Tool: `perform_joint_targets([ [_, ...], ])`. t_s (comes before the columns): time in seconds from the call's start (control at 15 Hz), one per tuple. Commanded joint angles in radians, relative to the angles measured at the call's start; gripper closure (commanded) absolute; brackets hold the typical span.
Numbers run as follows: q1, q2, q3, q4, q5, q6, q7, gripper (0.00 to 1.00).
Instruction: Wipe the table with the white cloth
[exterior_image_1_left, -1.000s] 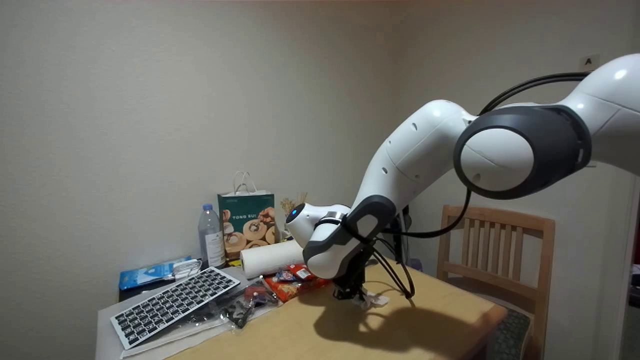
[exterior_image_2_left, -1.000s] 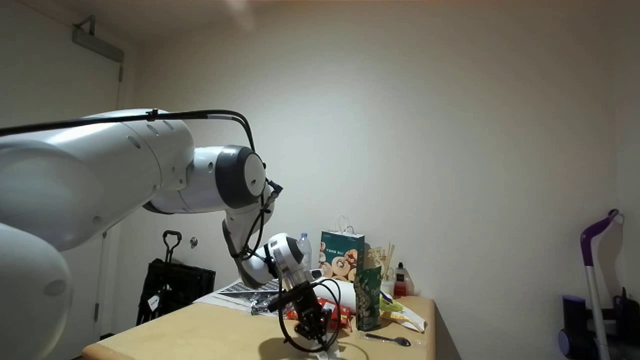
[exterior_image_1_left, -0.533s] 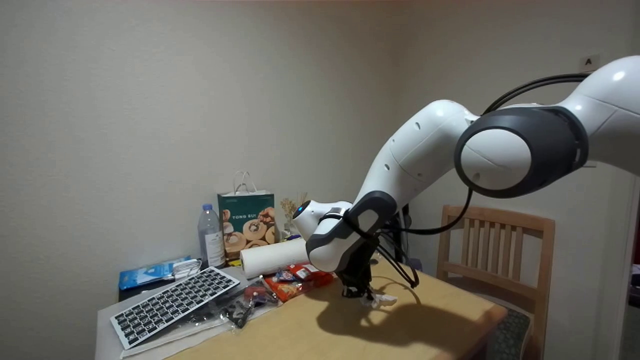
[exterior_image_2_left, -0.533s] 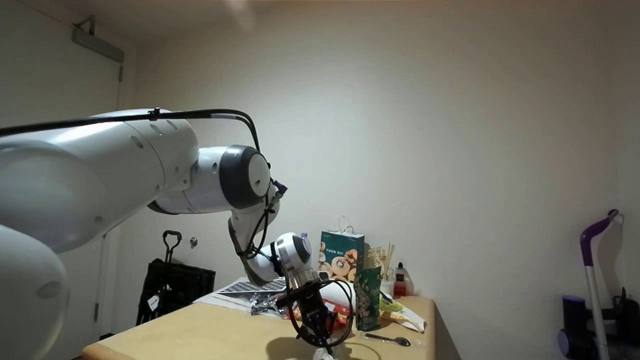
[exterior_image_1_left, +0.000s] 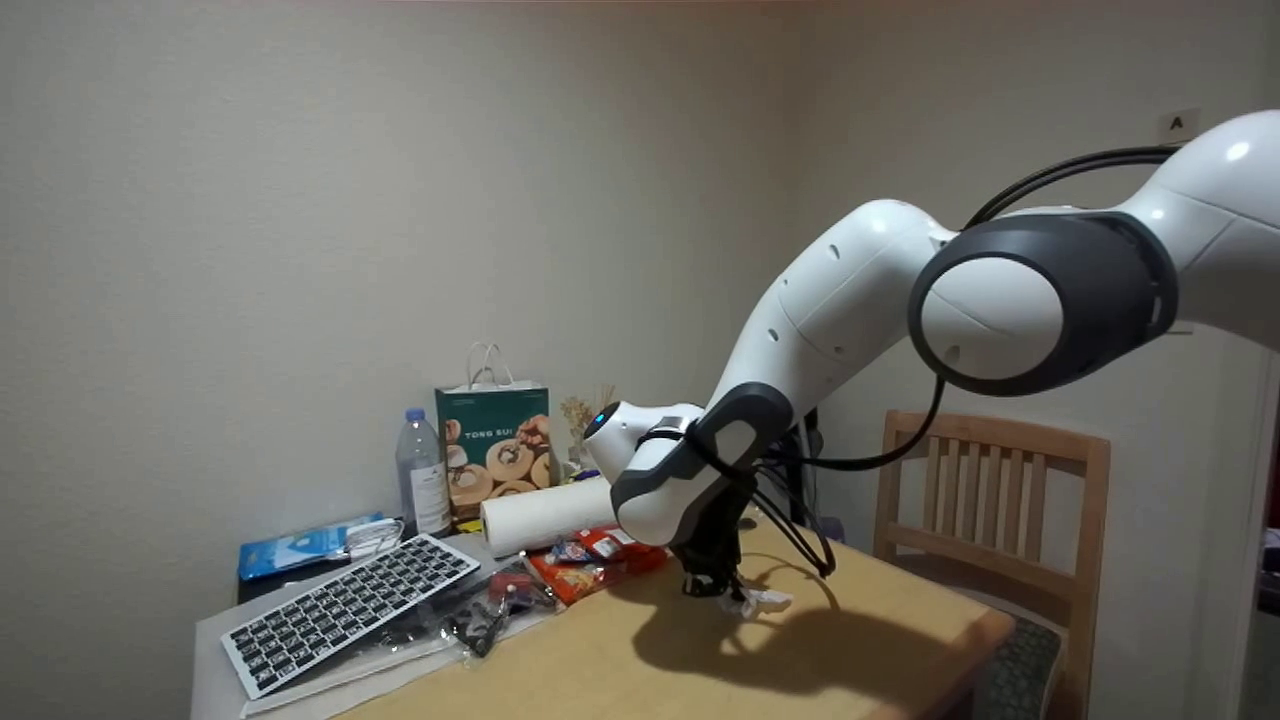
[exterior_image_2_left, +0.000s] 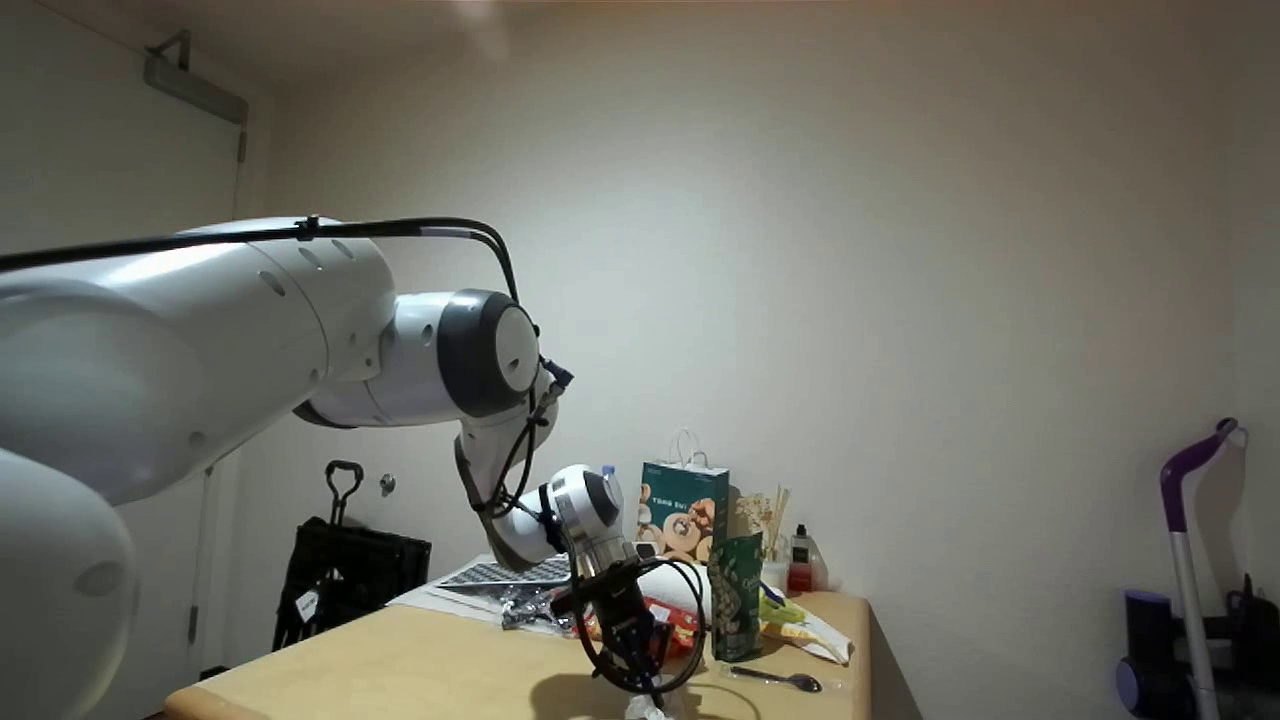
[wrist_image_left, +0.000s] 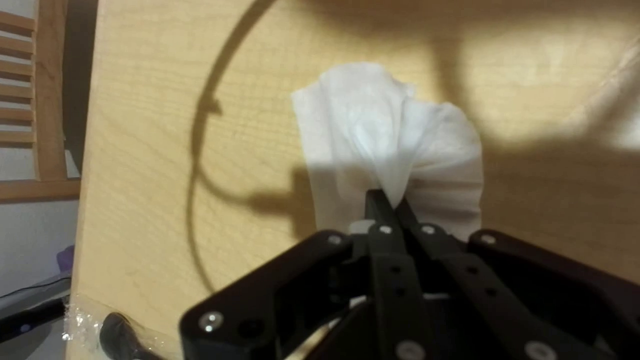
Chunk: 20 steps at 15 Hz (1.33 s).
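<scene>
The white cloth (wrist_image_left: 362, 120) lies crumpled on the wooden table (wrist_image_left: 140, 165). A fold of it rises between the fingertips of my gripper (wrist_image_left: 392, 204), which is shut on it. The rest of the cloth lies in folds on the wood around the fingertips; part is hidden under the gripper. In an exterior view the cloth (exterior_image_1_left: 768, 598) shows as a small white patch beside the dark gripper (exterior_image_1_left: 738, 588), low over the table (exterior_image_1_left: 560, 670). In an exterior view the cloth (exterior_image_2_left: 645, 709) is at the bottom edge, under the gripper (exterior_image_2_left: 655, 692).
A black spoon in clear wrap (exterior_image_2_left: 790, 681) and a green pouch (exterior_image_2_left: 736, 600) lie near the gripper. Red snack packets (exterior_image_1_left: 600, 562), a paper roll (exterior_image_1_left: 545, 515) and a keyboard (exterior_image_1_left: 350, 612) stand along the table's far side. A wooden chair (exterior_image_1_left: 1000, 500) stands beyond the table's edge.
My gripper and the cloth moved a little to the right in both exterior views during the first half second. Since then they have hardly moved. The gripper has stayed low at the table.
</scene>
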<state>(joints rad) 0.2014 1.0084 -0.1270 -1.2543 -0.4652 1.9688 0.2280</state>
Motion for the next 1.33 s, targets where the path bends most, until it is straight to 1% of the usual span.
perform_joint_targets([
  [0.0, -0.013, -0.049, 0.038, -0.169, 0.004, 0.127, -0.086, 1.0],
  [0.07, 0.007, -0.069, 0.029, -0.205, -0.023, 0.152, -0.089, 1.0],
  [0.27, 0.108, -0.128, -0.009, -0.329, -0.189, 0.226, -0.029, 1.0],
  [0.4, 0.163, -0.153, -0.004, -0.392, -0.307, 0.25, 0.009, 1.0],
  [0.53, 0.21, -0.171, 0.012, -0.445, -0.416, 0.263, 0.085, 1.0],
  [0.6, 0.22, -0.176, 0.021, -0.452, -0.455, 0.257, 0.125, 1.0],
  [0.67, 0.185, -0.151, 0.036, -0.352, -0.425, 0.168, 0.069, 0.98],
  [0.8, 0.213, -0.165, 0.046, -0.384, -0.467, 0.165, 0.111, 0.98],
  [1.07, 0.21, -0.166, 0.063, -0.387, -0.483, 0.195, 0.091, 1.0],
  [1.27, 0.247, -0.171, 0.107, -0.408, -0.576, 0.212, 0.068, 1.0],
])
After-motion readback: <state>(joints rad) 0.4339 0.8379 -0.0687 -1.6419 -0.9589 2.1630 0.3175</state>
